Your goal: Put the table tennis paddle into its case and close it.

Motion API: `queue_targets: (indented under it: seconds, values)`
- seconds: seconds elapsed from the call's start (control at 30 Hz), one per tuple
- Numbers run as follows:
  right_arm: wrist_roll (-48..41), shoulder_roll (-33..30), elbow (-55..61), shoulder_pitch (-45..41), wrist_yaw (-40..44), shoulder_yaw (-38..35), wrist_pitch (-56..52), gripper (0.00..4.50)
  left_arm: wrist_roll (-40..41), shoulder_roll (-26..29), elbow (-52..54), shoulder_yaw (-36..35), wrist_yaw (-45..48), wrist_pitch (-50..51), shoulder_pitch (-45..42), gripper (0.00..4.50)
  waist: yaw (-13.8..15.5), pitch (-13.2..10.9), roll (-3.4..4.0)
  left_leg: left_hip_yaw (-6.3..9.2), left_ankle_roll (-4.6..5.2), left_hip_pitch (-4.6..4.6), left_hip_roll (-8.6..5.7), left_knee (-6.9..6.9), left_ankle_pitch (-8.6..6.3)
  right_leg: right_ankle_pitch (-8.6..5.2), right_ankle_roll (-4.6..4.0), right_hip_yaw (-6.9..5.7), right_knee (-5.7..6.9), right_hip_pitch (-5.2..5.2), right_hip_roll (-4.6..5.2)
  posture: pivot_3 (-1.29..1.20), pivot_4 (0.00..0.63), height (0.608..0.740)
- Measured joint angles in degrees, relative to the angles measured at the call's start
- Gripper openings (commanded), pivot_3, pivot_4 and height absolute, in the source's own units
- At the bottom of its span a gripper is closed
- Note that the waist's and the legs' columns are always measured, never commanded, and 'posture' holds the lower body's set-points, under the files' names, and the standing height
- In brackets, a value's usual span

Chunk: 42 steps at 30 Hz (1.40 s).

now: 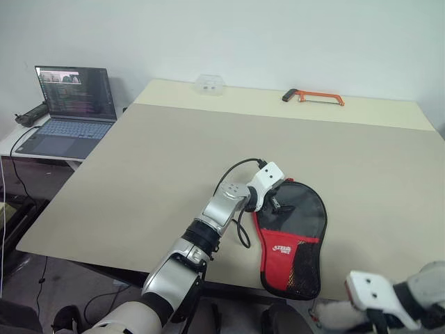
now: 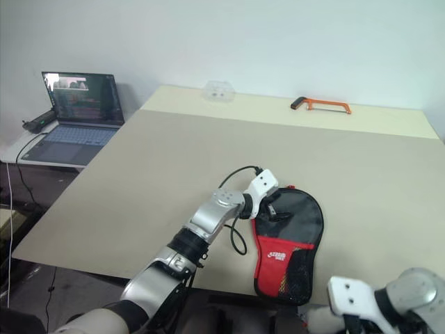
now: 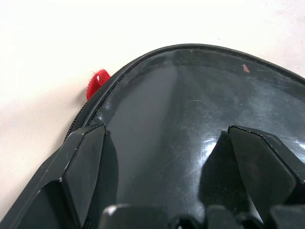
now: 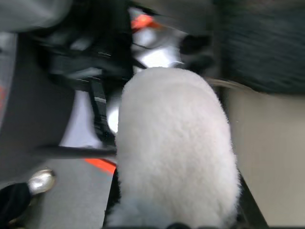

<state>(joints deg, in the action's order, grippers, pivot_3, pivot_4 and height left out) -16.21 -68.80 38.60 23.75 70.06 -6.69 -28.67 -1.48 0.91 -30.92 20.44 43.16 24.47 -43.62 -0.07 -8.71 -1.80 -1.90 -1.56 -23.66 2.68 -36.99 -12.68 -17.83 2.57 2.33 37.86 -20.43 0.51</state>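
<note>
Resting wide-open left fingers (image 3: 86, 162) on case (image 1: 302, 223)

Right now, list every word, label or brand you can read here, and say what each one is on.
White logo on the red part of the case: too small to read for certain.
Laptop screen: lines of text and small images, too small to read.
Hacksaw and clear plastic box: no readable markings.

Wide bare table (image 1: 160, 174) around the case (image 1: 295, 236) (hacksaw (image 1: 314, 97) far off).
</note>
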Motion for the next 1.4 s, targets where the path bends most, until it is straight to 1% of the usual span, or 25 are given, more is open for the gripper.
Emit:
queue_targets:
  seconds: [0.17, 0.23, 0.3, 0.37, 0.43, 0.6, 0.63, 0.77, 0.83, 1.0, 1.07, 1.13, 1.23, 1.33, 1.4]
  values:
    - [-1.9, -0.7, -7.0, -7.8, 1.1, -5.3, -0.8, 0.53, 0.0, -0.3, -0.5, 0.0, 0.1, -0.2, -0.3, 4.50, 0.0, 0.0, 0.03, 0.03, 0.00, 0.01, 0.00, 0.02, 0.00, -0.01, -0.02, 0.03, -0.01, 0.03, 0.04, 0.00, 0.150, 0.740]
    - [-1.5, -1.2, -9.1, -9.5, 1.1, -5.3, -0.7, 0.53, 0.0, -0.5, -0.7, 0.0, 0.1, -0.2, -0.4, 4.50, 0.1, 0.0, 0.02, 0.07, 0.00, -0.01, 0.00, 0.02, 0.00, -0.02, -0.04, 0.03, -0.04, 0.05, 0.04, 0.00, 0.150, 0.740]
    - [-0.1, -1.7, -11.5, -11.0, 0.8, -3.4, -0.7, 1.27, 0.0, -0.6, -0.8, 0.0, 0.1, -0.3, -0.5, 4.50, 0.2, 0.0, 0.05, 0.07, 0.00, -0.02, 0.01, 0.02, 0.00, -0.02, -0.04, 0.05, -0.05, 0.06, 0.08, 0.00, 0.150, 0.740]
    - [1.5, -1.8, -13.3, -11.7, 0.2, -1.5, -0.7, 1.84, 0.0, -0.7, -1.1, 0.0, 0.0, -0.4, -0.6, 4.50, 0.2, 0.0, 0.08, 0.07, 0.02, -0.02, 0.01, 0.01, 0.01, -0.01, -0.03, 0.05, -0.04, 0.06, 0.13, 0.00, 0.150, 0.740]
    - [1.9, -2.1, -14.8, -11.9, 0.3, -0.3, -0.8, 2.52, 0.0, -0.6, -1.4, 0.0, 0.0, -0.5, -0.8, 4.50, 0.1, 0.1, 0.10, 0.06, 0.05, -0.02, 0.00, 0.01, 0.03, -0.01, -0.02, 0.05, -0.04, 0.05, 0.17, 0.00, 0.150, 0.740]
    - [2.1, -3.7, -17.7, -12.2, 1.8, -0.5, 0.3, 4.28, 0.2, 1.3, -0.5, -0.1, 1.7, -0.9, -0.8, 4.50, -0.1, 0.0, 0.11, 0.02, 0.06, -0.02, 0.00, 0.03, 0.03, 0.00, -0.01, 0.03, -0.03, 0.03, 0.16, 0.00, 0.150, 0.740]
    - [2.1, -4.2, -18.7, -12.2, 2.4, -1.0, 0.5, 4.48, 0.6, 2.0, 0.3, -0.4, 2.5, -0.7, -0.7, 4.50, -0.3, 0.0, 0.14, -0.04, 0.06, -0.03, 0.00, 0.06, 0.03, 0.00, -0.01, 0.03, -0.01, -0.02, 0.14, 0.00, 0.150, 0.740]
    - [1.0, -6.9, -27.1, -15.3, 5.8, -5.7, 0.9, 4.48, 5.6, 5.7, 5.6, -4.3, 6.0, 4.9, 0.9, 4.50, -1.4, -0.3, 0.45, -0.07, 0.06, -0.05, 0.01, 0.07, 0.04, 0.05, -0.10, 0.04, 0.09, -0.11, 0.13, 0.00, 0.150, 0.740]
    - [0.1, -7.6, -31.9, -18.1, 7.8, -8.1, 1.9, 4.48, 8.3, 9.2, 9.8, -6.9, 7.4, 7.8, 2.5, 4.50, -1.8, -0.6, 0.53, -0.10, 0.06, -0.09, 0.00, 0.07, 0.04, 0.06, -0.11, 0.07, 0.12, -0.21, 0.01, 0.00, 0.150, 0.740]
    - [-6.1, -7.5, -40.9, -29.5, 12.1, -11.3, 1.7, 4.48, 16.2, 20.6, 21.9, -14.7, 13.8, 11.5, 5.1, 4.50, -1.9, -1.1, 0.58, -0.12, -0.01, -0.42, 0.03, 0.11, 0.08, 0.15, -0.30, 0.14, 0.42, -0.75, -0.10, 0.00, 0.150, 0.740]
    - [-7.9, -7.3, -42.6, -32.4, 13.0, -11.8, 1.6, 4.48, 18.8, 24.2, 25.7, -16.9, 16.4, 11.8, 4.9, 4.50, -1.5, -1.1, 0.58, -0.12, -0.02, -0.45, 0.04, 0.11, 0.09, 0.14, -0.31, 0.13, 0.41, -0.74, -0.06, 0.00, 0.150, 0.740]
    - [-9.1, -6.6, -44.8, -34.5, 13.5, -11.9, 1.7, 4.48, 21.2, 29.6, 28.9, -18.3, 19.8, 12.3, 5.3, 4.50, -1.3, -1.1, 0.56, -0.08, -0.03, -0.58, 0.07, 0.12, 0.08, 0.12, -0.33, 0.10, 0.29, -0.76, 0.00, 0.00, 0.150, 0.740]
    - [-11.1, -5.4, -47.7, -34.8, 14.3, -12.8, 0.1, 4.48, 23.8, 36.8, 31.3, -21.1, 23.7, 12.7, 7.5, 4.50, -1.3, -1.1, 0.58, -0.16, -0.02, -0.70, 0.09, 0.11, 0.08, 0.08, -0.25, 0.07, 0.27, -0.87, 0.20, 0.00, 0.150, 0.740]
    - [-12.7, -5.3, -48.4, -30.7, 16.2, -16.5, -1.5, 4.48, 25.8, 44.3, 32.3, -24.6, 26.5, 13.1, 10.7, 4.50, -1.3, -1.2, 0.56, -0.20, 0.01, -0.78, 0.04, 0.11, 0.07, 0.04, -0.19, 0.02, 0.24, -0.92, 0.33, 0.00, 0.150, 0.740]
    - [-12.7, -5.3, -49.0, -28.4, 16.5, -19.2, -1.7, 4.48, 27.0, 47.8, 32.8, -27.1, 27.7, 13.5, 12.4, 4.50, -1.3, -1.3, 0.53, -0.20, 0.02, -0.78, 0.02, 0.10, 0.06, 0.04, -0.19, -0.01, 0.25, -0.93, 0.38, 0.00, 0.150, 0.740]
